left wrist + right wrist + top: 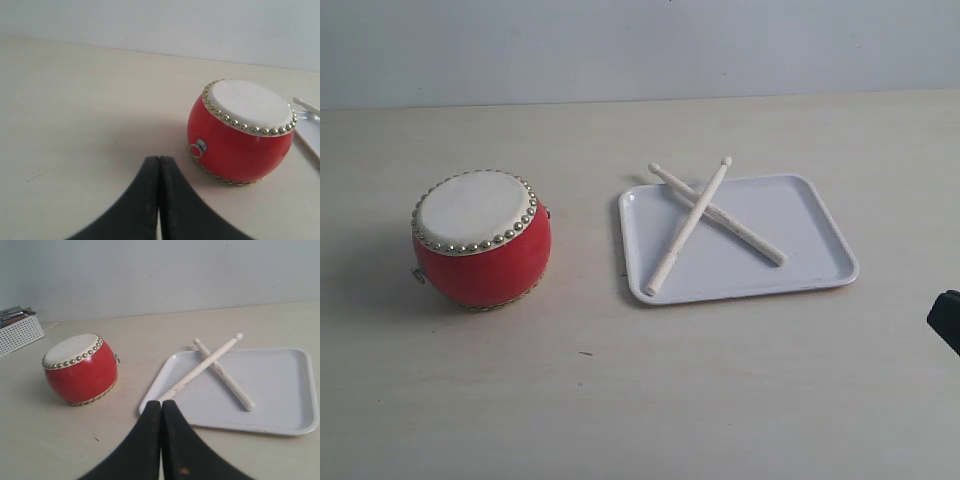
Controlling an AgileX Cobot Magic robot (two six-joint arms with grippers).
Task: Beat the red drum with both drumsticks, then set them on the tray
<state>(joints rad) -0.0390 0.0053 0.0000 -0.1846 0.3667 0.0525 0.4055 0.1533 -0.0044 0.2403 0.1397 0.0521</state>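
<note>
A broad pale beige bench carries everything, with a plain light wall behind it. On its right half in the exterior view lies a flat, shallow white plastic tray, roughly square with rounded corners and a low raised rim. Well apart from it on the left stands a small barrel-shaped glossy red drum, upright, its off-white skin facing up inside a ring of metal studs and a small metal ring on its side. The right wrist view also catches the corner of a white perforated basket beyond the drum. Two slim cream-white drumsticks lie crossed on the left part of the tray. The upper stick has its long axis running from the tray's near left corner, where its butt sits at the rim, away and to the right, so its rounded tip pokes past the far rim. The lower stick runs from the tray's middle towards the far left corner, and its tip also overhangs the far rim. The black left hand is closed and empty, raised above the bench well back from the drum. The black right hand is likewise closed on nothing, raised well back from the tray.
</note>
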